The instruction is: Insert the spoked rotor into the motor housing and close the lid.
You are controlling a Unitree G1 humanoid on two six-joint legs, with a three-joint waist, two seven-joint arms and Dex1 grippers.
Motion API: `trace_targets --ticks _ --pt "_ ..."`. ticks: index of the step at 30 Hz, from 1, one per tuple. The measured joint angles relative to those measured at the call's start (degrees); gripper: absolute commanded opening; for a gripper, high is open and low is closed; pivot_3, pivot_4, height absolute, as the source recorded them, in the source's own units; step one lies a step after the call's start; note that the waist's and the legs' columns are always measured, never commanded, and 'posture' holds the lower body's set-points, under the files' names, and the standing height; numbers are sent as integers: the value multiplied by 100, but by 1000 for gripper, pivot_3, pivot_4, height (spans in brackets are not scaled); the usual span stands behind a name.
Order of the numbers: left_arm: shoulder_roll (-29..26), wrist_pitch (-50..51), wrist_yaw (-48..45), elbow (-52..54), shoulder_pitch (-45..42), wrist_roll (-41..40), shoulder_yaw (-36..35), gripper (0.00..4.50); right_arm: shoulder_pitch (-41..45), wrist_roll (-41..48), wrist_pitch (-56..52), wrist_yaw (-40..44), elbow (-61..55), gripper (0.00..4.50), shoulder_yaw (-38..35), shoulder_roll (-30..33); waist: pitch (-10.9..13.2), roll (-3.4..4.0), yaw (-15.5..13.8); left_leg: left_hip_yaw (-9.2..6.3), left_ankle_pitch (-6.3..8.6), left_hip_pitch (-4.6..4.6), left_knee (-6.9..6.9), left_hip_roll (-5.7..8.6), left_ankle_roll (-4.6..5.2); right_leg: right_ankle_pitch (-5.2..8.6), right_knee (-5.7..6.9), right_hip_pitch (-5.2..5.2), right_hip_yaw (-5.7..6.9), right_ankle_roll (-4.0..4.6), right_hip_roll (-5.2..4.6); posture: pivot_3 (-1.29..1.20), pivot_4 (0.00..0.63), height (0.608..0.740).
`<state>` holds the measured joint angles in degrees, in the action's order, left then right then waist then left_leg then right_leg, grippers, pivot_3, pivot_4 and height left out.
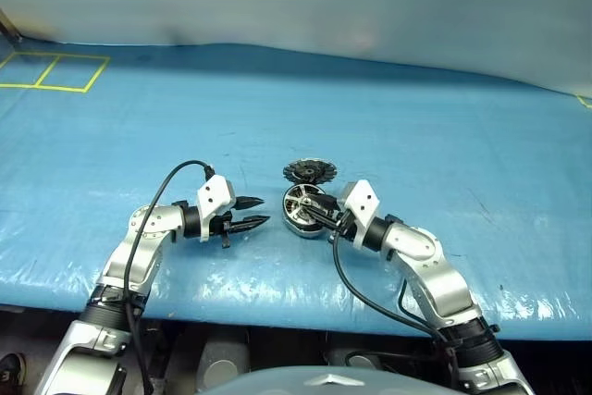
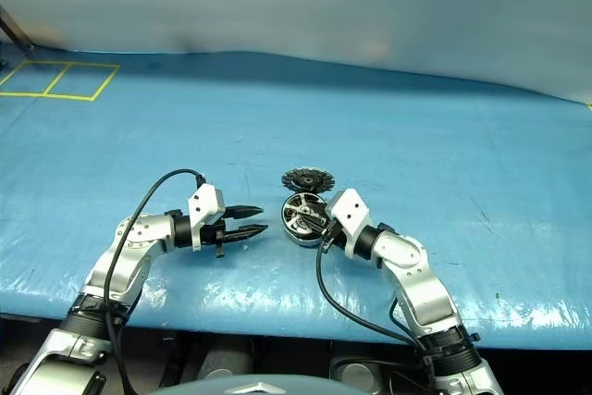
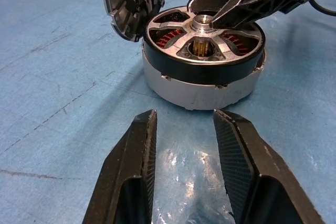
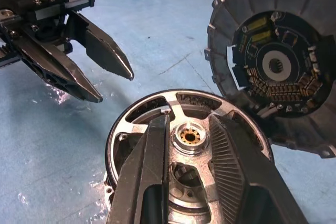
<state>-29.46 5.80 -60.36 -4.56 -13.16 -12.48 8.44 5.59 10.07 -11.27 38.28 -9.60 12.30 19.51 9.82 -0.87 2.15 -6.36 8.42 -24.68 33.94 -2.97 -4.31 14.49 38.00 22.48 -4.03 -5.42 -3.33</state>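
Right claw [image 4: 190, 129] narrowly straddling spoked rotor [image 4: 152, 109] hub, seated in motor housing [image 3: 202, 85] | lid [image 4: 275, 66] open, 12 o'clock | left claw [image 1: 255, 212] empty, half-open, 9 o'clock.

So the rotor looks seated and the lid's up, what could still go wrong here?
1. The right gripper has its fingers astride the spoked rotor's hub; pulling away at an angle might lift or tilt the rotor in the motor housing.
2. The lid stands open beside those fingers; it could swing down onto them.
3. The open left gripper sits close and could nudge the housing.
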Motion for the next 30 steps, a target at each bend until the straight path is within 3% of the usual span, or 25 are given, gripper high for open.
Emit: trace_targets --ticks 11,14,30 --pt "0 -2 26 0 0 1 0 1803 6 21 -22 -2 37 1217 -14 -20 0 0 2 0 0 0 0 0 0 0 0 0 0 0 0 0 150 740" --pt "0 -5 27 0 0 3 0 1803 13 56 -61 3 44 355 -30 -23 0 0 1 0 0 0 0 0 0 0 0 0 0 0 0 0 150 740" --pt "13 -11 26 0 -1 7 3 1803 4 905 -440 4 -272 354 -446 -324 1 1 4 0 0 -3 -6 -1 0 1 -4 4 0 2 0 0 150 740"
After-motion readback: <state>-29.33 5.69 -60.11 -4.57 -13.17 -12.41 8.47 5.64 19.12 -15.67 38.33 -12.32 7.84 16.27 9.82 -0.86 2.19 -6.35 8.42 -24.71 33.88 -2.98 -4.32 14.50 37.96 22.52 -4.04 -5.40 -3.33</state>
